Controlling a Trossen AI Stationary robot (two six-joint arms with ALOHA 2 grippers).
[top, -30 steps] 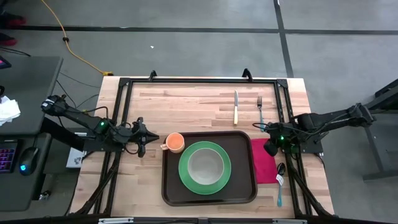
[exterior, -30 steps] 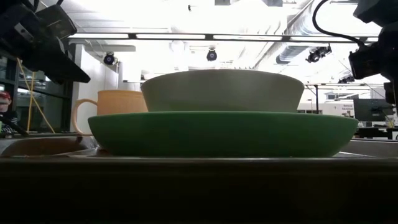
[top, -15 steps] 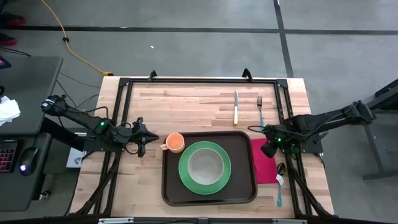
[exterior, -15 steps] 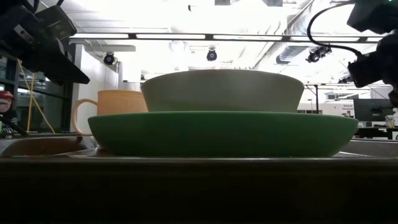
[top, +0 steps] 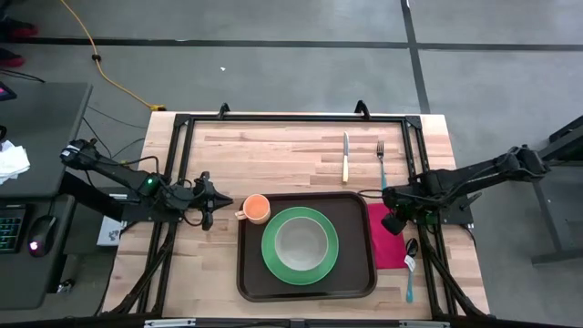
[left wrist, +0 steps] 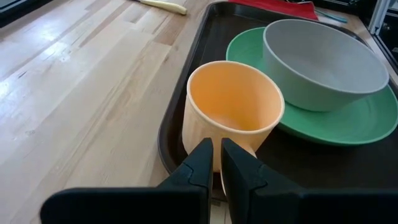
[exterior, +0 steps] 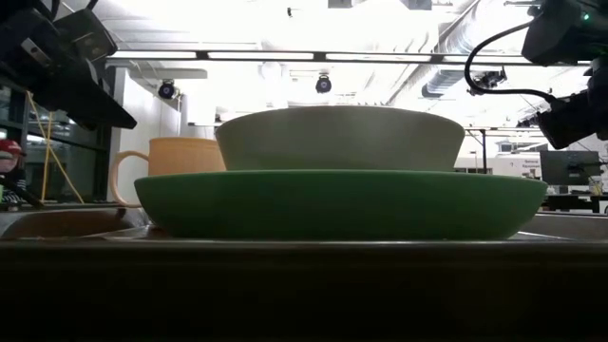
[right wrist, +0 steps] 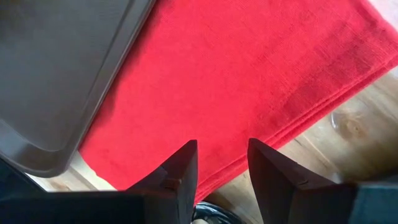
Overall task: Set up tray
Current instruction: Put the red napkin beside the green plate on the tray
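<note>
Three pieces are already seen on the tray point(top: 307, 287) — a green plate point(top: 300, 246), a grey bowl point(top: 301, 242) set on the plate, and an orange cup point(top: 257, 209) at the tray's far left corner. The tray itself is placed at the near middle of the table point(top: 273, 150).

The red napkin point(top: 386, 235) is laid just beside the tray's right edge, touching it or nearly so. A spoon point(top: 410, 264) is found to the right of the napkin, while the knife point(top: 345, 157) and fork point(top: 381, 160) are left beyond the tray's far edge, close to it.

The right gripper point(right wrist: 221, 163) is held above the napkin with its fingers apart and nothing between them. The left gripper point(left wrist: 215, 163) is kept left of the tray at the cup; its fingers are almost closed, but the handle is not pinched.

The setting is judged to be more than half done — the cutlery is probably what remains.
</note>
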